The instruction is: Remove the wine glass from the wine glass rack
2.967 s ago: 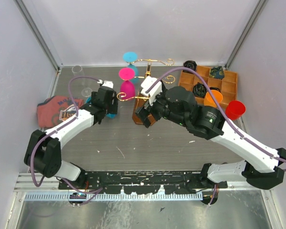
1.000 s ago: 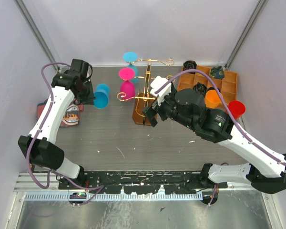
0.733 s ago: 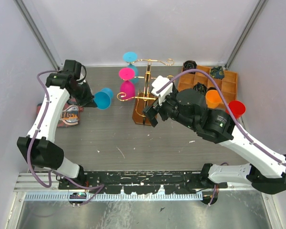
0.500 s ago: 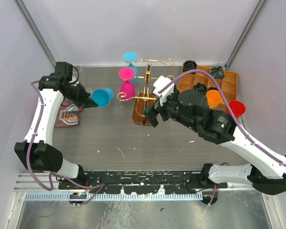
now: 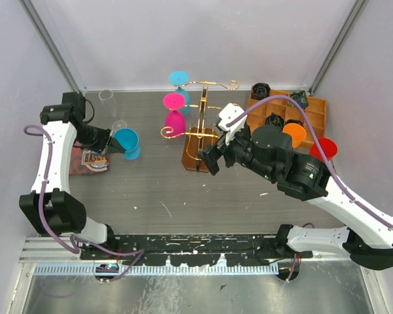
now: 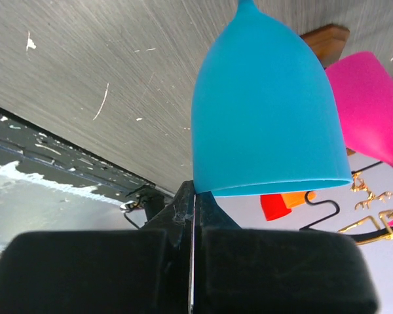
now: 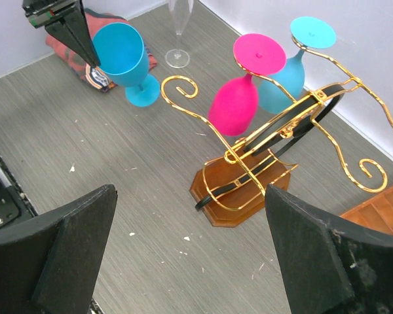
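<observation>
From above, my left pincer [image 5: 110, 145] is clamped shut on the lip of the blue glass [image 5: 127, 144]. It holds the glass at the left of the table [image 5: 157, 190], well apart from the rack [image 5: 195, 157], so I judge the lift-off done. A pink glass [image 5: 175, 121] and a far blue glass [image 5: 179, 80] hang upside down from the rack's gold arms. My right pincer [image 5: 209, 158] hovers high beside the rack.

From the left wrist, the fingers meet on the thin rim. It is an edge narrow enough to pinch. The bowl is opaque, smooth and matte, and I guess it is plastic.

From the right wrist, the jaws stand spread wide with nothing between them. They look ready to steady the rack. The blue glass is upright, with its foot low over the table. I cannot tell whether the foot touches.
</observation>
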Motion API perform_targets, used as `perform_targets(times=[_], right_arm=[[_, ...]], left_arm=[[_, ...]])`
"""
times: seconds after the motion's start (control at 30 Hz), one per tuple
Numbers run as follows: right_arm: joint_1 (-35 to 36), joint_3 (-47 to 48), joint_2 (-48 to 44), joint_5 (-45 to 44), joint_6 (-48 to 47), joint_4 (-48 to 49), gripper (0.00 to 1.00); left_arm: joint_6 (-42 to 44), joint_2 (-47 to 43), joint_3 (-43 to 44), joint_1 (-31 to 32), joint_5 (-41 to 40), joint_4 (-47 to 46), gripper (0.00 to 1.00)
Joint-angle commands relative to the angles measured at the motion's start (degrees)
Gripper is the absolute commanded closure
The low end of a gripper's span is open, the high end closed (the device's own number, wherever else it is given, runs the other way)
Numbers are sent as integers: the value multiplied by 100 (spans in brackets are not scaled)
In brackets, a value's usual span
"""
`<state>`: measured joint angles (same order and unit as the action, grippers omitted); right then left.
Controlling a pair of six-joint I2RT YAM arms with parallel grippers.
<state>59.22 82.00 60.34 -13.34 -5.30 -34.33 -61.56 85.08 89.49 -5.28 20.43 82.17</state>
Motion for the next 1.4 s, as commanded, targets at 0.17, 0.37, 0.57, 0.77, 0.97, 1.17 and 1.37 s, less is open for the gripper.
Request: perform_targets(times=[0.17, 0.37, 0.57, 0.77, 0.97, 1.17, 1.37], right_arm=[[-10, 49, -209, 247, 305, 418, 1], [-15, -122, -393, 133, 327, 403, 1], [-15, -206, -410, -89, 283, 374, 0], [-15, -164, -301, -64, 220, 374, 0], [-9, -31, -129, -71, 161, 348, 0], [-16, 62, 56, 22, 167, 356, 0], [-10, 162, 145, -59, 145, 365, 0]], left_arm=[[-599, 826, 452, -96, -217, 509, 100], [-838, 994, 129, -194, -55, -77, 100], [-777, 1235, 155, -282, 76, -308, 100], [-676, 1370, 11, -503, 387, -583, 100], [-550, 1415, 92, -653, 360, -458, 59], [-383, 1537, 287, -716, 380, -216, 19], [-235, 1442, 772, -737, 194, 155, 1]])
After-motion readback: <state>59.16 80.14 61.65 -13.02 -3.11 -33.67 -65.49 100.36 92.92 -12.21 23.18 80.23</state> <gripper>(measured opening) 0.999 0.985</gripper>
